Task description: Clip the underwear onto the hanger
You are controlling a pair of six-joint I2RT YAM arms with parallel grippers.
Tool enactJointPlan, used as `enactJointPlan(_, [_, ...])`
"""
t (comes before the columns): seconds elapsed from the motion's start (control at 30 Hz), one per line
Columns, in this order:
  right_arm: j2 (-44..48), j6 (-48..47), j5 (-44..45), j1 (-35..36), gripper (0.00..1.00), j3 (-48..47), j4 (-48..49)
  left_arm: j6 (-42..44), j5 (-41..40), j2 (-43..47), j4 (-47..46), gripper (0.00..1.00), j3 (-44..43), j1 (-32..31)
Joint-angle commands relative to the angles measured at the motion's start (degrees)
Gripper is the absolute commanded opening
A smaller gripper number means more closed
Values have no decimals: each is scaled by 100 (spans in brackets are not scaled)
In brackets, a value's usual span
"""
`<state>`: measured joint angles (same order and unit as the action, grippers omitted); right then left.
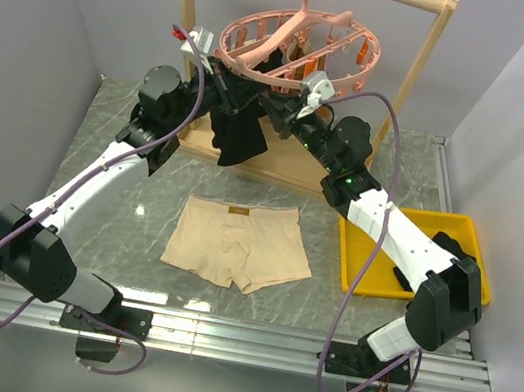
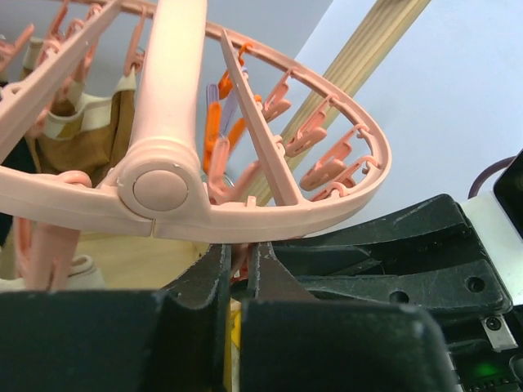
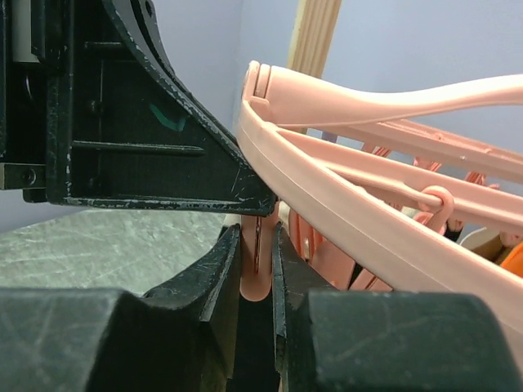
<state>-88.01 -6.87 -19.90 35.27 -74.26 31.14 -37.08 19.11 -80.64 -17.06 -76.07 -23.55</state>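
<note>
From above, we see the left gripper (image 1: 228, 83) and the right gripper (image 1: 283, 108) raised side by side under the near rim of the pink hanger (image 1: 267, 51), which hangs by its hook from the wooden rack (image 1: 423, 62). From this height we cannot tell how their jaws stand. A black garment (image 1: 236, 139) hangs just below the left gripper. The underwear (image 1: 238, 243) lies flat on the marbled table (image 1: 139, 205), waistband toward the grippers. It is well below and nearer the bases than both grippers, between the two arms and touching neither. A yellow tray (image 1: 468, 237) sits out to the right gripper's right, under that arm.

In the left wrist view, the left gripper's fingers (image 2: 208, 278) are pressed almost together just under the hanger's ring, where a crossbar meets it. A sliver of the hanger's pink plastic is caught in the narrow slit between them. The right gripper's black body lies close on the right, touching or nearly touching the ring. Clips dangle from the rim beyond, and a tan and cream cloth (image 2: 82, 131) hangs up to the left.

In the right wrist view, the right gripper's fingers (image 3: 225, 269) pinch a pink clip (image 3: 256, 273) that hangs straight down from the rim directly above them. The left gripper's black finger lies against the rim just up and to the left.
</note>
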Motion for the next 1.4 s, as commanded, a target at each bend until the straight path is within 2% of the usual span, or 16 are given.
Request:
enactJointPlan(0.0, [275,-60,-506,174,15,297,-230,-115,-197,22,-448,0,-39,0])
enactJointPlan(0.03, [328,-51,-489,156,31,428,-274,-107,-206,13,-421,0,-39,0])
enactJointPlan(0.13, [503,63,-541,60,48,588,-502,-80,-189,22,-430,0,-22,0])
enactJointPlan(0.17, [591,116,-654,42,49,614,-590,-71,-180,22,-439,0,-4,0])
enactJointPlan(0.4, [750,-156,-1769,-64,48,913,-1916,17,-145,-13,-368,0,-66,-9])
enactJointPlan(0.5, [654,45,-2043,94,44,1114,-2601,-1,-145,-31,-351,0,-74,0])
enactJointPlan(0.67, [409,-103,-1842,586,41,1467,-2805,-19,-118,-13,-333,0,-101,0])
enactJointPlan(0.77, [-162,-34,-1860,674,40,1169,-2981,-27,-101,4,-298,0,-118,0])
enactJointPlan(0.9, [-1103,72,-1842,814,34,239,-3499,-45,-83,22,-307,0,-74,0])
enactJointPlan(1.07, [-2333,46,-1395,964,35,-859,-3965,-62,-83,40,-263,0,-66,8])
enactJointPlan(1.27, [-3283,142,-753,1044,48,-1897,-4256,-54,-101,119,-245,0,-22,0])
enactJointPlan(1.3, [-3380,134,-674,1070,55,-1995,-4317,-54,-92,128,-254,0,-13,0])
enactJointPlan(1.37, [-3696,81,-489,1070,59,-2345,-4475,-71,-83,128,-254,0,-13,0])
